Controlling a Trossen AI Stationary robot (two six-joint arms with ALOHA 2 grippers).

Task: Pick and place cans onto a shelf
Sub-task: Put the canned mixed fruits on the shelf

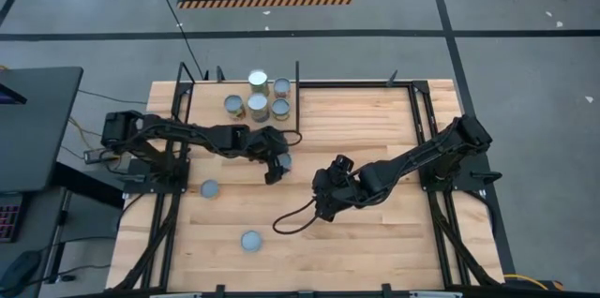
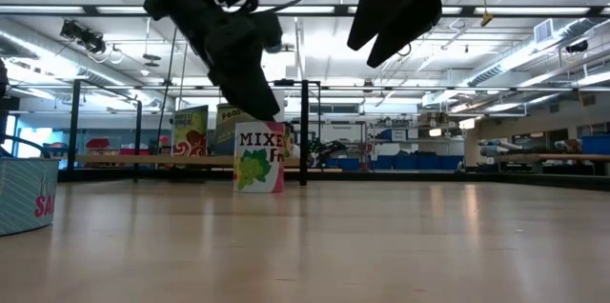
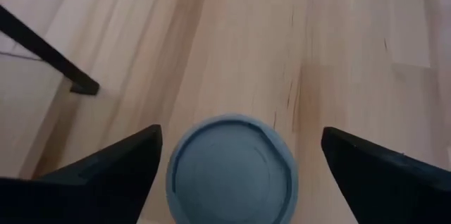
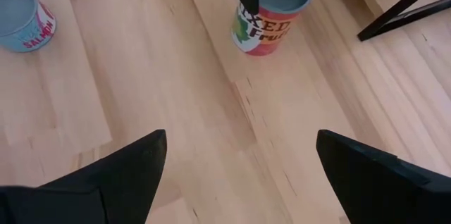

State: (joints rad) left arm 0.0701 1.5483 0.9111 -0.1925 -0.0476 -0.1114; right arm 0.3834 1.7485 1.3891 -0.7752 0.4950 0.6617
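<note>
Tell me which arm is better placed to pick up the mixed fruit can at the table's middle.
Left. Its tool hangs open directly over the mixed fruit can, fingers either side. The right tool is open too, but off to the side above bare table.

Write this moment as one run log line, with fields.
left gripper: open, straddling mixed fruit can | right gripper: open, empty, above table | shelf: five cans

"MIXE" over "Fr" is read on the can (image 2: 259,157) in mid-table, shown elsewhere as "XED Fru". "SALMON" is printed on a blue can (image 4: 25,15) to its left.
</note>
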